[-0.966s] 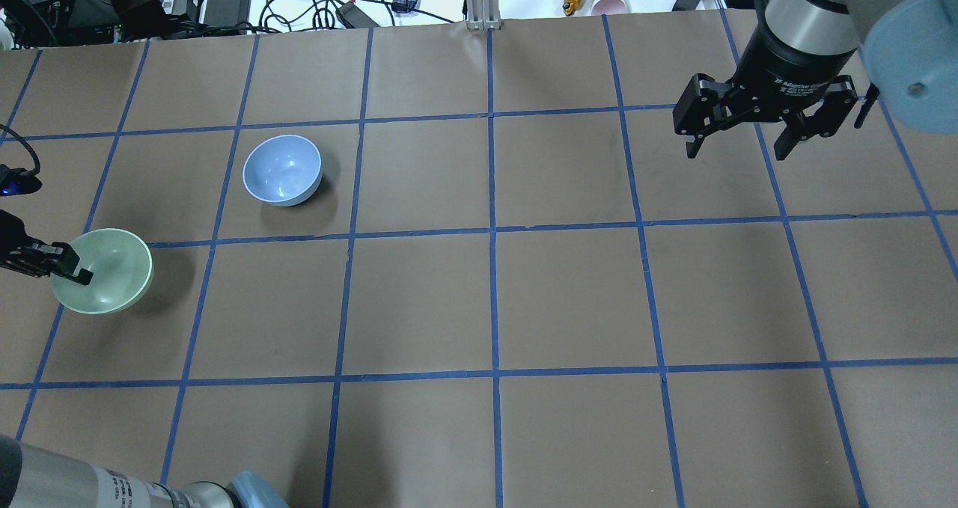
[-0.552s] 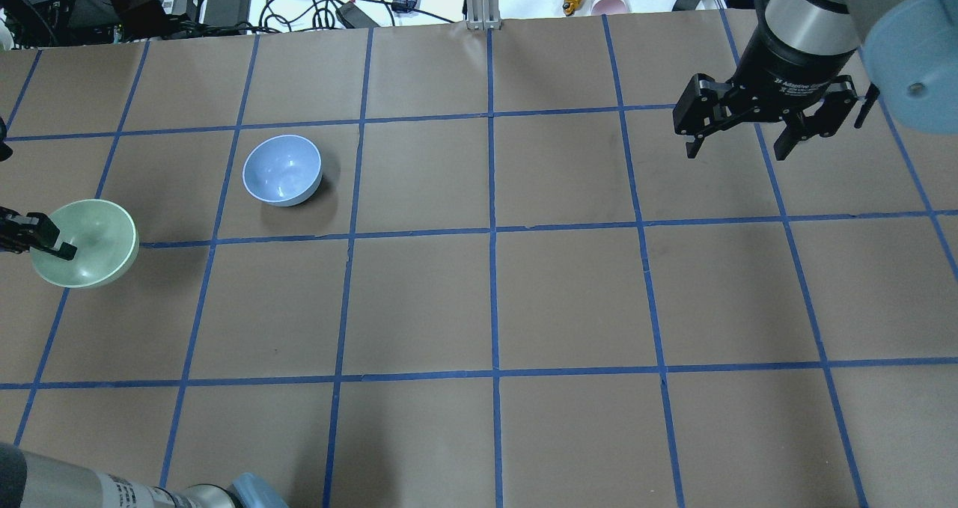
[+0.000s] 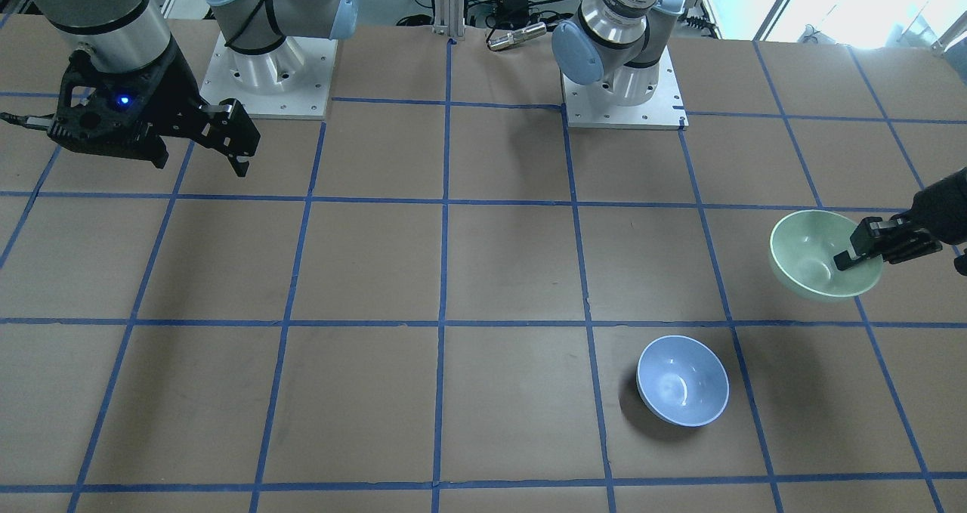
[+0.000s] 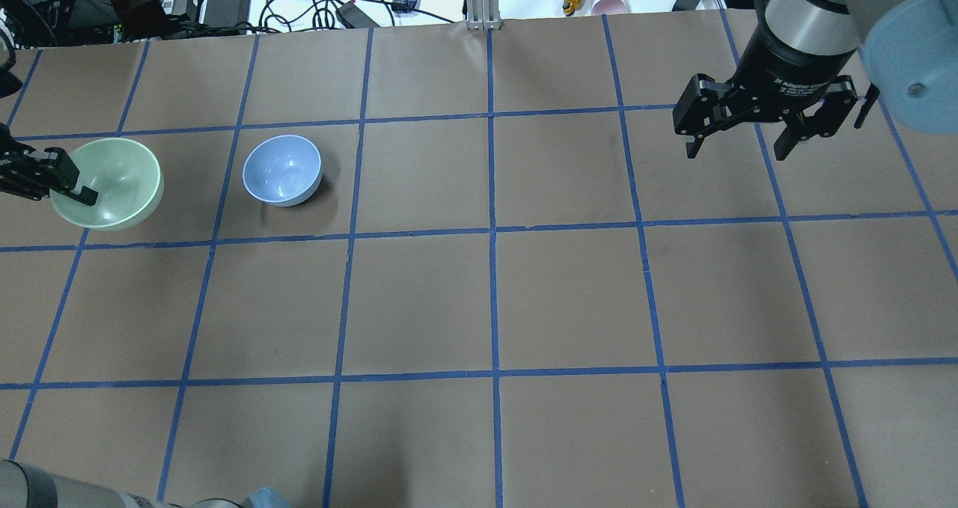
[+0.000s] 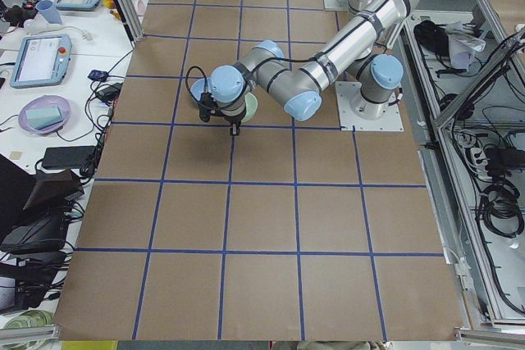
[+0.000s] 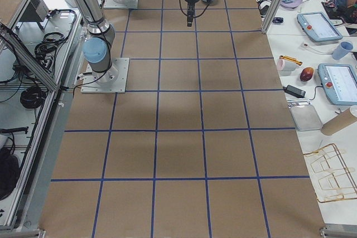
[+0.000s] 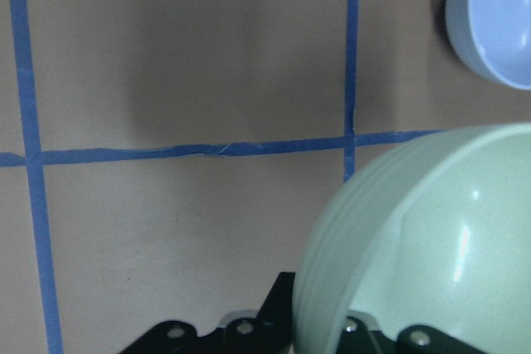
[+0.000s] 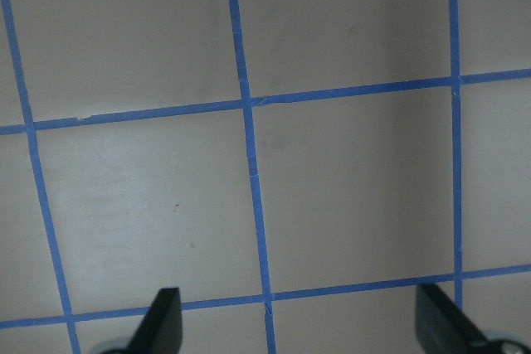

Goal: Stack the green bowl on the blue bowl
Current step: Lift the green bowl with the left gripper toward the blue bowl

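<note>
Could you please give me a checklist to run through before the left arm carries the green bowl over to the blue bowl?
1. Left gripper pinches the rim of the green bowl, one finger inside: ok.
2. Green bowl level in the grip: cannot tell.
3. Blue bowl upright, empty, resting on the table: ok.
4. Green bowl centred over blue bowl: not ok; it is beside it, apart.
5. Right gripper open and far from both bowls: ok.
</note>
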Robot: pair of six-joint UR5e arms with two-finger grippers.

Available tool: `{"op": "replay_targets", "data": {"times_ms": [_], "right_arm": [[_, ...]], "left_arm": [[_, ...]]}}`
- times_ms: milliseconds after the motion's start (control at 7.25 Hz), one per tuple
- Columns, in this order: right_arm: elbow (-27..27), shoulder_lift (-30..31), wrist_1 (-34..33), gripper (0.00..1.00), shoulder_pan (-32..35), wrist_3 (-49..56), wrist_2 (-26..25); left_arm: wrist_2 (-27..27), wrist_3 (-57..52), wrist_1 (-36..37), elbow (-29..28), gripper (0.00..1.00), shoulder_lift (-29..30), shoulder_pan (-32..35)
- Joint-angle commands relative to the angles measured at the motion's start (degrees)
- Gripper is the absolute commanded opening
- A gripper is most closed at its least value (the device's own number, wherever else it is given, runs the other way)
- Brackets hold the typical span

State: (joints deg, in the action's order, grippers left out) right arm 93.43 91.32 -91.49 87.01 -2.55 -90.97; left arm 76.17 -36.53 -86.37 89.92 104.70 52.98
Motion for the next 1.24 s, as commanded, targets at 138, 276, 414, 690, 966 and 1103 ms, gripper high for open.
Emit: {"op": "replay_targets", "data": {"times_ms": [138,276,414,690,966,1103], "right_arm": [[0.0,0.0,0.0,1.0,0.0,0.0,0.0],[0.0,0.0,0.0,1.0,0.0,0.0,0.0],[0.0,0.0,0.0,1.0,0.0,0.0,0.0],[0.0,0.0,0.0,1.0,0.0,0.0,0.0],[0.0,0.0,0.0,1.0,0.0,0.0,0.0],[0.0,0.0,0.0,1.0,0.0,0.0,0.0]], "left_arm": [[-3.7,9.4,-2.3,-2.7,0.0,0.9,8.3],[-6.8,12.2,0.6,-2.6,0.0,2.3,9.1],[-8.3,12.3,2.0,-2.6,0.0,3.7,9.2],[-8.6,11.8,5.5,-2.6,0.0,6.4,9.2],[-8.7,11.6,8.7,-2.6,0.0,9.0,10.2],[-10.6,11.7,9.4,-2.6,0.0,10.1,10.4]]}}
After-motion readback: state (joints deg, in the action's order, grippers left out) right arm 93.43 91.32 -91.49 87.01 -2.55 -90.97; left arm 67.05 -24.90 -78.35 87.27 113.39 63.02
